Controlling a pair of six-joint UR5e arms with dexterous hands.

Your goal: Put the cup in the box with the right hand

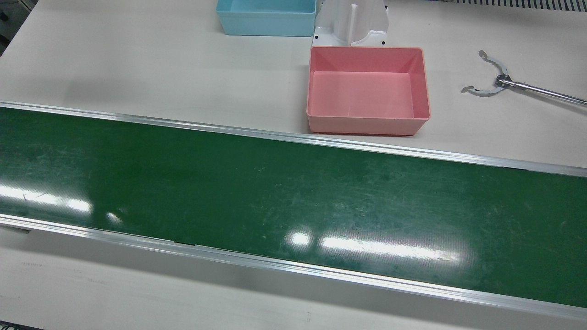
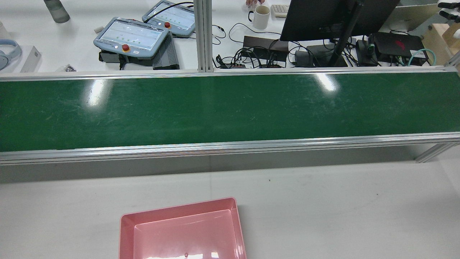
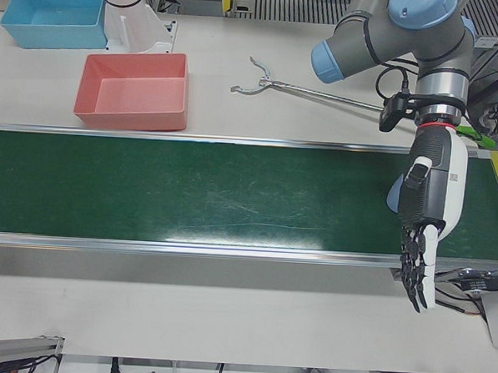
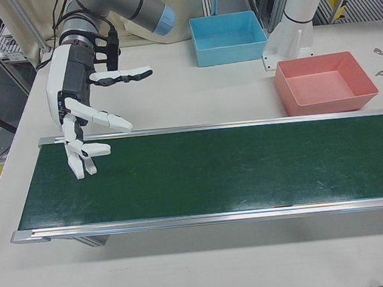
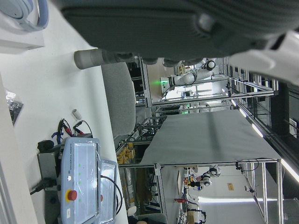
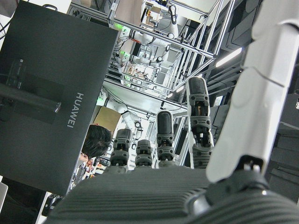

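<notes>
No cup shows on the green belt [image 1: 293, 197] or on the table in any view. The pink box [image 1: 367, 124] stands empty on the white table behind the belt; it also shows in the right-front view [image 4: 329, 103] and the rear view [image 2: 179, 208]. My right hand [image 4: 83, 129] hangs open, fingers spread, over the belt's far end, well away from the box. My left hand [image 3: 426, 229] hangs open at the belt's other end, fingers pointing down, holding nothing. In the right hand view the fingers [image 6: 198, 121] stretch out straight.
A blue box [image 1: 266, 25] sits behind the pink one, beside a white arm pedestal [image 1: 351, 23]. A metal grabber tool [image 1: 493, 82] lies on the table near the pink box. Beyond the belt are teach pendants [image 2: 131, 37], a mug [image 2: 261, 16], cables and a monitor.
</notes>
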